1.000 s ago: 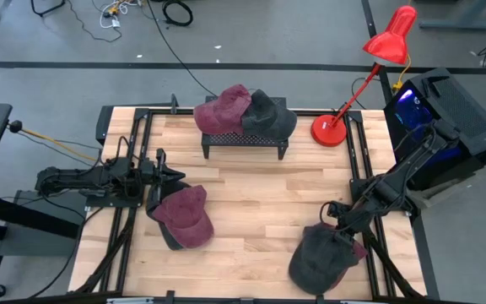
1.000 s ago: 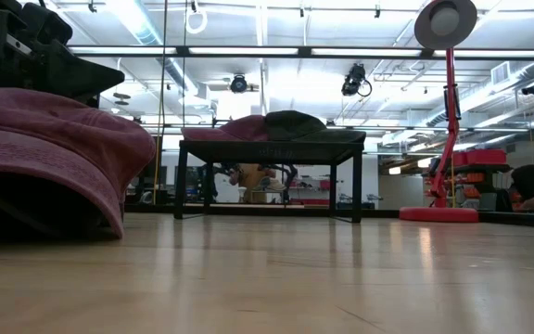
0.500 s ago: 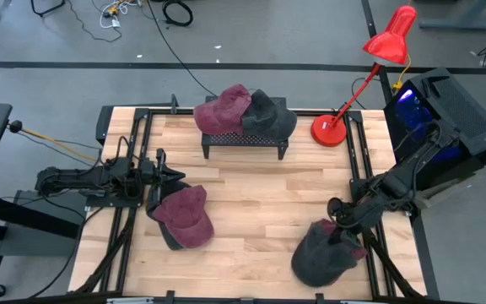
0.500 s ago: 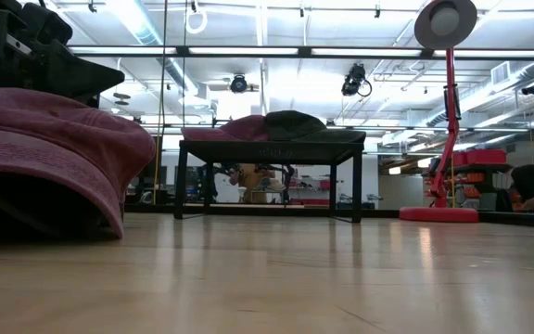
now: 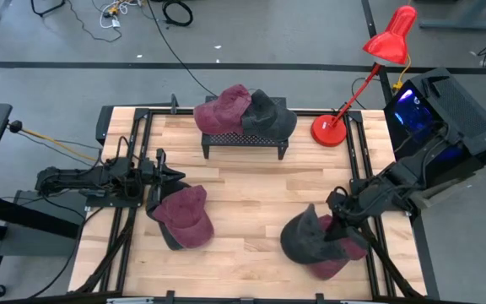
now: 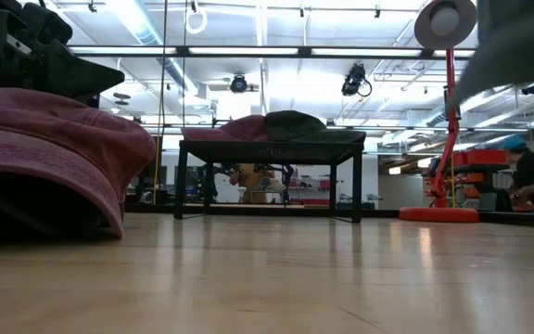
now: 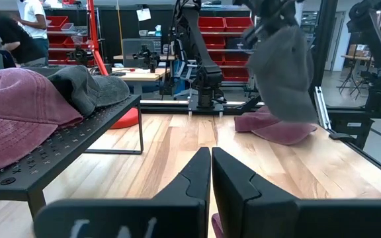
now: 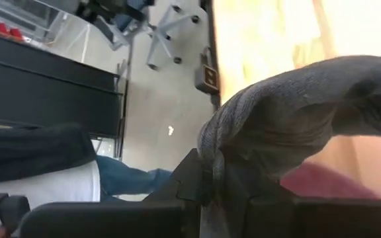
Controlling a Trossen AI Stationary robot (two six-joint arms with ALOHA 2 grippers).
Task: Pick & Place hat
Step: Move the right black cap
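Grey hat [image 5: 305, 237] lifted, right hand [image 5: 331, 226] clamped on it

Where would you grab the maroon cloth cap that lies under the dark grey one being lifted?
Probably at its edge. The maroon cloth cap lies flat on the wooden table, partly under the dark grey cap held by the right gripper. Its exposed rim on the right side is thin cloth a two-finger pinch suits, coming from above. The left gripper waits shut by another maroon cap.

Two dark, jointed robot arms

The left arm [image 5: 78, 180] is matt black with cables running along its links; the right arm [image 5: 395, 181] is equally dark; each gripper ends in two black, wedge-shaped fingers [image 7: 197, 173].
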